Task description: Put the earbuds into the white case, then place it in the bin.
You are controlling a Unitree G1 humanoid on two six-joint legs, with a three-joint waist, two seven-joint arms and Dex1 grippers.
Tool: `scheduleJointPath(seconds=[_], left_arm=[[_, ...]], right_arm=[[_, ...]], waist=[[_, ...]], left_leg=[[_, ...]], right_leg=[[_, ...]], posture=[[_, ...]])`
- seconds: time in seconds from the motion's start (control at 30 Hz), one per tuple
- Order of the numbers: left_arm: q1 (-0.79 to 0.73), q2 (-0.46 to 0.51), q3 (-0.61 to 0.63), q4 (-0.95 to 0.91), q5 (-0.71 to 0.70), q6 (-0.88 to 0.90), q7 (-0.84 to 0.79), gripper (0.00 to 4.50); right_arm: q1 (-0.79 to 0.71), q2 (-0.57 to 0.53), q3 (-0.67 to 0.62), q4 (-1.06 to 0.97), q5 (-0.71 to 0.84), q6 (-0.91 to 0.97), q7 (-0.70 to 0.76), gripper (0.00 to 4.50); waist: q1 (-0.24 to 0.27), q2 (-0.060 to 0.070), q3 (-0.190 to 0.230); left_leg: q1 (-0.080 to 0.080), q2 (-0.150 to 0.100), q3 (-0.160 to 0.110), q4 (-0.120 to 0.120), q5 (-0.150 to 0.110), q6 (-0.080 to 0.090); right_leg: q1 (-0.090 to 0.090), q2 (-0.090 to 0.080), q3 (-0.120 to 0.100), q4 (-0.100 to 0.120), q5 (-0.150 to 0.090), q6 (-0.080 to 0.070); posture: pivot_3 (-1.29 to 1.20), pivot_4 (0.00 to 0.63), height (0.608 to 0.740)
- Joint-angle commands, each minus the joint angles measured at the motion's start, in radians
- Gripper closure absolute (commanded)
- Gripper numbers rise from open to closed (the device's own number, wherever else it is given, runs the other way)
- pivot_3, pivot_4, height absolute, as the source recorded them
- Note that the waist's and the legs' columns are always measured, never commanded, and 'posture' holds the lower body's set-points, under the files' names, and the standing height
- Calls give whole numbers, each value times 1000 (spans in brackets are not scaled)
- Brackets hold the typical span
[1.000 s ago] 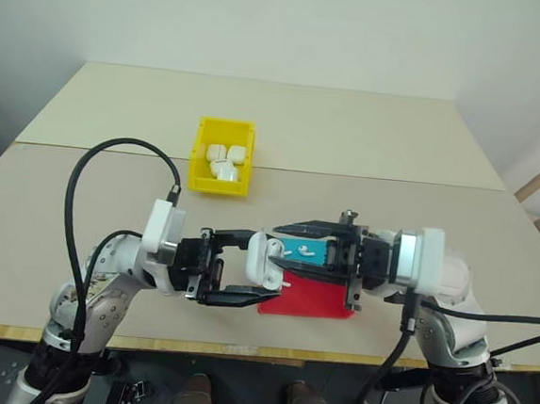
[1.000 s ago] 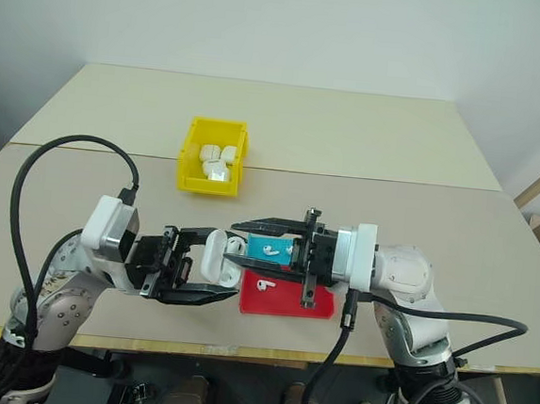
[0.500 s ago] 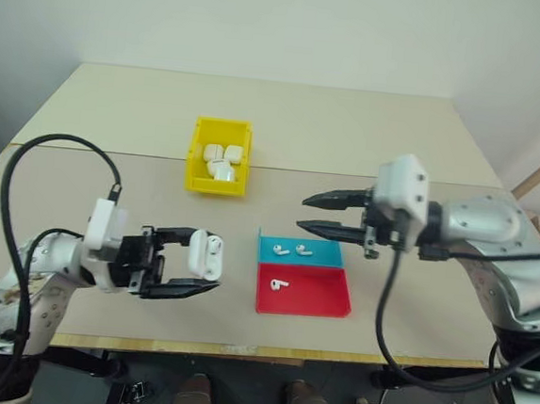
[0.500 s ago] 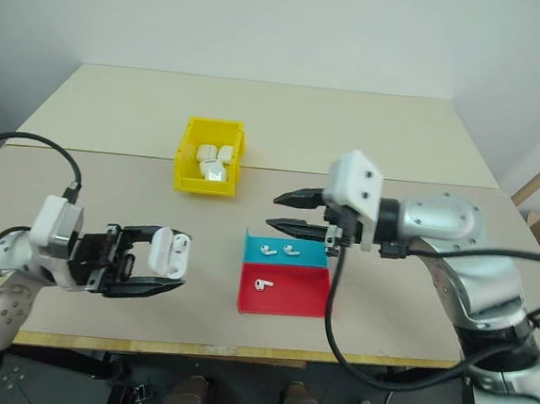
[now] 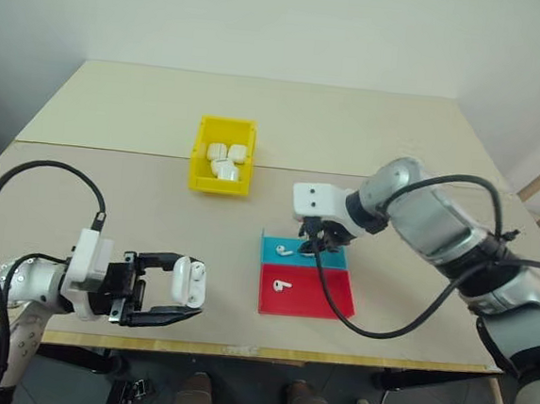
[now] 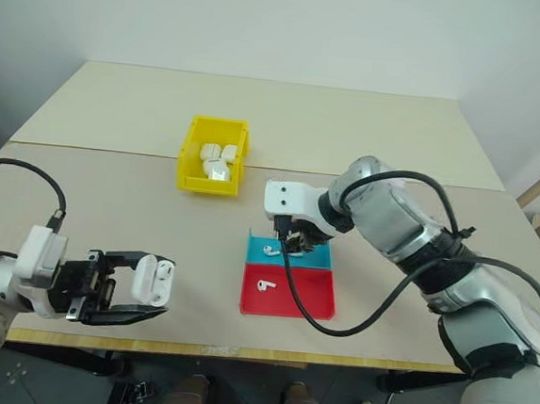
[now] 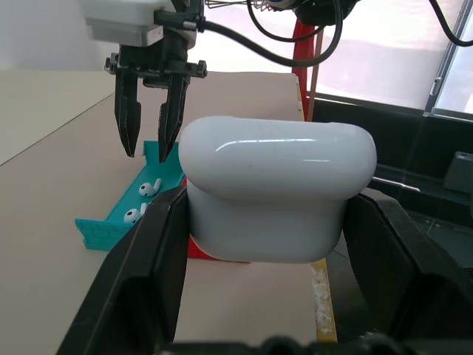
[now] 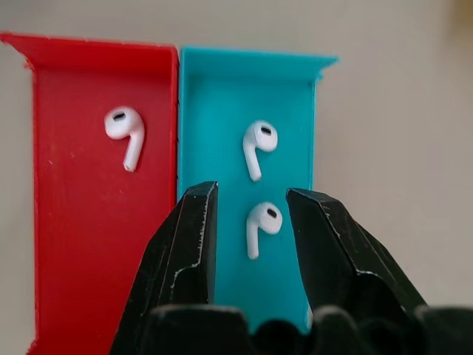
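Observation:
The white case (image 5: pixel 187 281) sits crosswise between the two black fingers of my left gripper (image 5: pixel 187 287), which is shut on it near the table's front left edge. In the left wrist view the case (image 7: pixel 277 192) is close up. My right gripper (image 5: pixel 311 246) points down over the blue tray (image 5: pixel 270 251), open. In the right wrist view one of the earbuds (image 8: pixel 260 222) lies between its fingertips (image 8: pixel 199 222), untouched. A second earbud (image 8: pixel 259 140) lies beyond it. A third (image 8: pixel 124 129) lies in the red tray (image 8: pixel 74 222). The yellow bin (image 5: pixel 199 149) stands farther back.
The bin holds several white cases (image 5: pixel 225 158). The red tray (image 5: pixel 319 291) adjoins the blue one on its near side. A black cable (image 5: pixel 372 329) loops from the right arm over both trays. A seam runs across the table under the bin.
My right gripper left the case, swung forward and tipped down over the blue tray. My left gripper carried the case left and lower, towards the table's front edge.

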Motion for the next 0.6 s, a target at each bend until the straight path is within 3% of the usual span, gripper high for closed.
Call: scheduleJointPath(seconds=[0.03, 0.6], left_arm=[[-2, -12, -7, -36, 4, -29, 18, 1669], [-8, -38, -57, -43, 20, -60, 43, 1669]], right_arm=[[-39, 18, 15, 24, -65, -8, 38, 2614], [-47, 160, 35, 173, -237, 0, 68, 2614]], waist=[[-1, 0, 0], [-4, 0, 0]], left_leg=[[0, 0, 0, 0, 0, 0], [0, 0, 0, 0, 0, 0]], right_leg=[[0, 0, 0, 0, 0, 0], [0, 0, 0, 1, 0, 0]], posture=[[0, 150, 740], [0, 150, 740]])
